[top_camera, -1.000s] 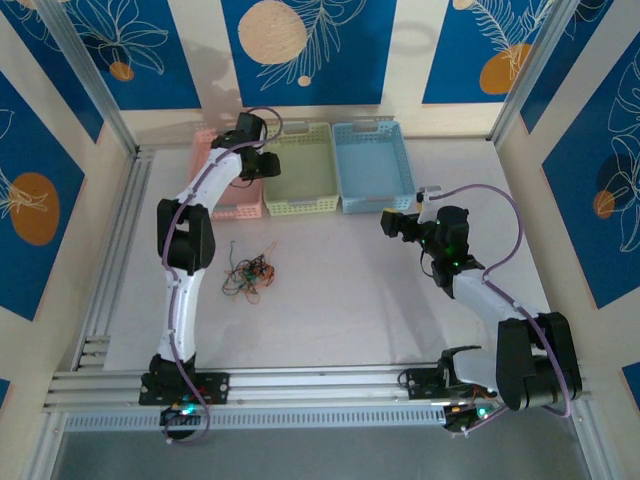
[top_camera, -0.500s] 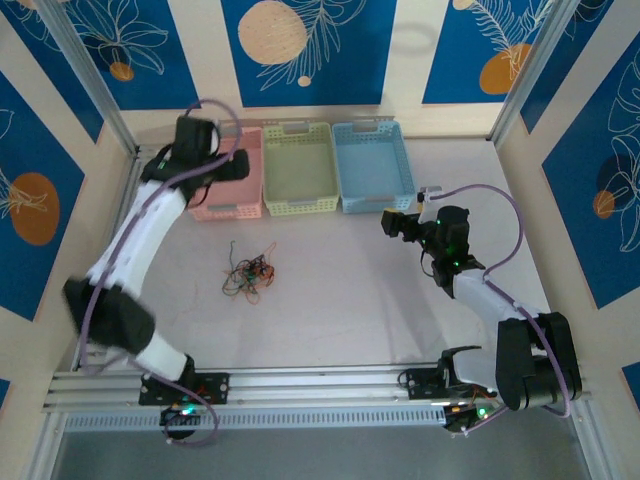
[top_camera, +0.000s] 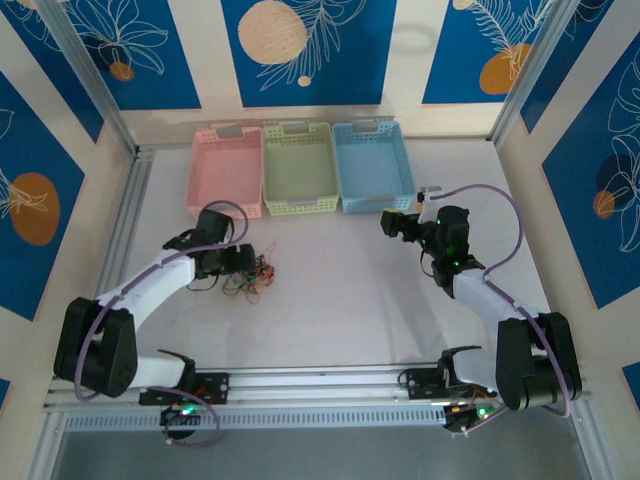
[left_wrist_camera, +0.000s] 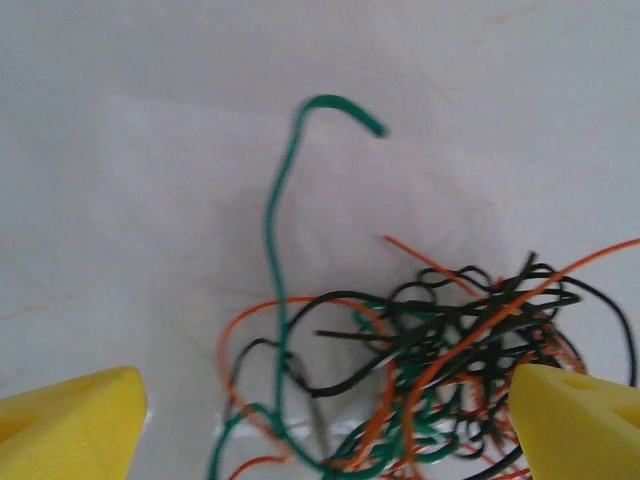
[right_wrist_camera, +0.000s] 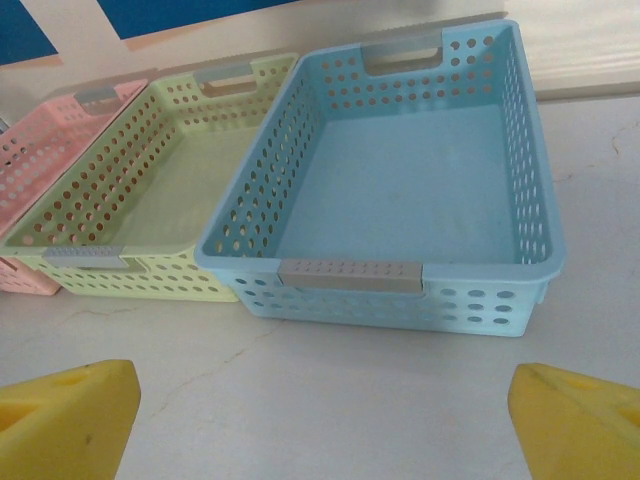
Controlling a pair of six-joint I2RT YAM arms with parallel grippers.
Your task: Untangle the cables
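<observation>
Top external: the left gripper point(top_camera: 241, 262) was brought down from the pink perforated basket point(top_camera: 226, 172) over the tangled black, orange and green cables point(top_camera: 253, 279), jaws wide and empty; another pull was judged next.

**Twin white-and-black arms, lilac cabling, yellow fingertips**

The left arm point(top_camera: 150, 288) and right arm point(top_camera: 482, 297) are built alike, with smooth white link shells between bulky black joint housings. Each stands on a black base bracket point(top_camera: 186, 386) with small green lights point(top_camera: 182, 410) glowing beside it. A thin lilac cable point(top_camera: 512, 222) loops along each arm. The left gripper point(top_camera: 240, 262) and right gripper point(top_camera: 387, 223) are black. In the wrist views their fingertips point(left_wrist_camera: 68, 422) are bright yellow wedges, finely ribbed on one face.
</observation>
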